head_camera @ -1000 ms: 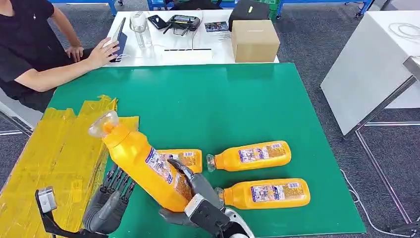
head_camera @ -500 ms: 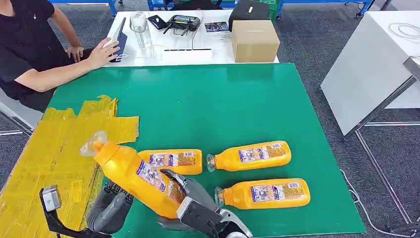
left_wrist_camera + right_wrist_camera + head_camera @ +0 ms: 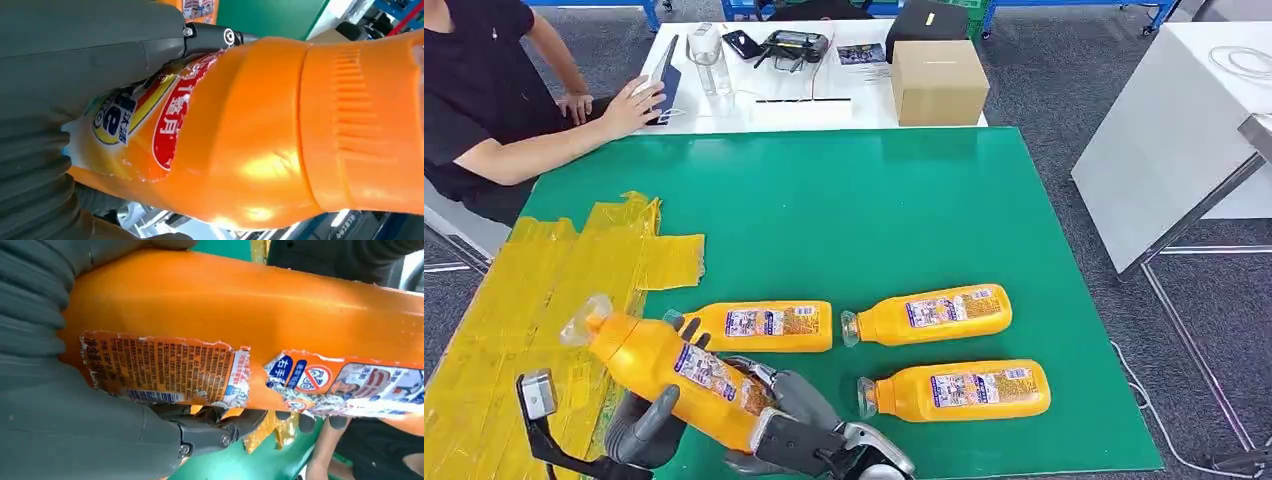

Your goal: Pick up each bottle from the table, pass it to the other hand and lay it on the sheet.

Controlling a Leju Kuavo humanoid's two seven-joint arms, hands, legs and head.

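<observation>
Lower than a second ago, the held bottle (image 3: 669,368) now tilts cap-first over the yellow sheet (image 3: 514,320). Both hands grip it: right hand (image 3: 786,415) around its base, left hand (image 3: 649,425) cupping beneath its middle.

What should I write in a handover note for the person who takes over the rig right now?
Right robot hand: grips the base of the held bottle.
Left robot hand: under that bottle, thumb on its side; a full grip cannot be confirmed.
Three more bottles lie on the green table.
Yellow sheet: no bottle on it.
Done: one bottle picked up.
Left: finish the pass, lay it on the sheet, then handle the other three.
</observation>
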